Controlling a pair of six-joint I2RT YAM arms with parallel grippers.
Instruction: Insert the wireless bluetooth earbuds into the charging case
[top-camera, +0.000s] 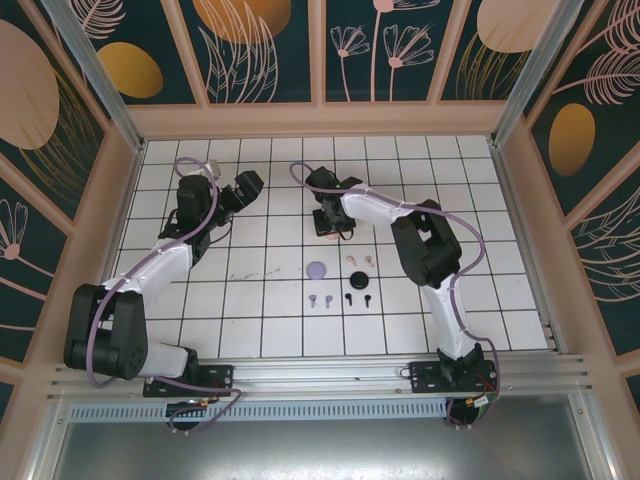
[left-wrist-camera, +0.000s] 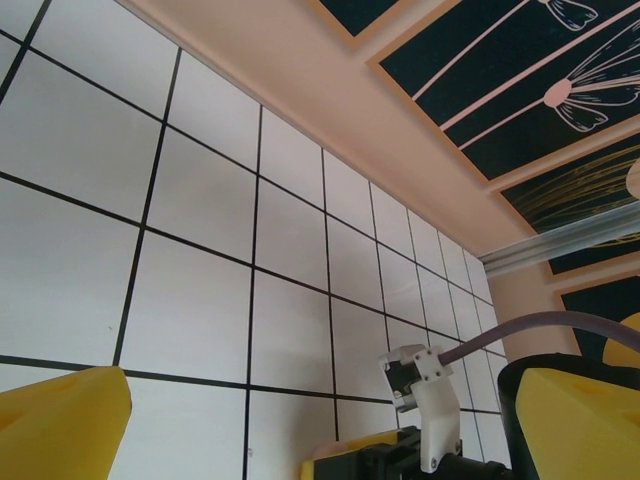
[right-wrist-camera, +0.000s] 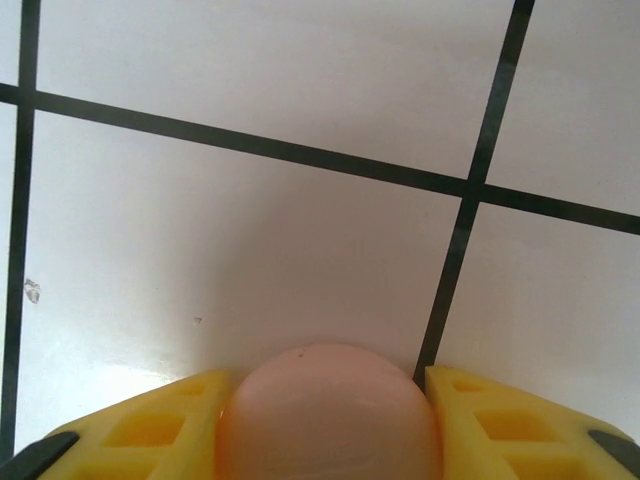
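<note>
Pink case (right-wrist-camera: 330, 415) sits pinched between your right gripper (right-wrist-camera: 325, 378)'s yellow fingers (right-wrist-camera: 150, 430), your left gripper (top-camera: 245, 188) hangs spread wide and empty, and all six earbuds (top-camera: 352, 260) lie loose on the tiled table (top-camera: 480, 300) near the lilac case (top-camera: 317, 269) and black case (top-camera: 359, 281), none seated yet.

A white tabletop (top-camera: 250, 330), ruled by thin black lines into square tiles, is enclosed on three sides by pale peach framed walls (top-camera: 320, 118). Dark teal panels (top-camera: 290, 60), printed with orange ovals and pink outlined flowers, are set into the frames. Silver aluminium posts (top-camera: 95, 70) are seen at the back corners, and a silver slotted rail (top-camera: 330, 375) is laid along the near edge. The scene is evenly and softly lit.
</note>
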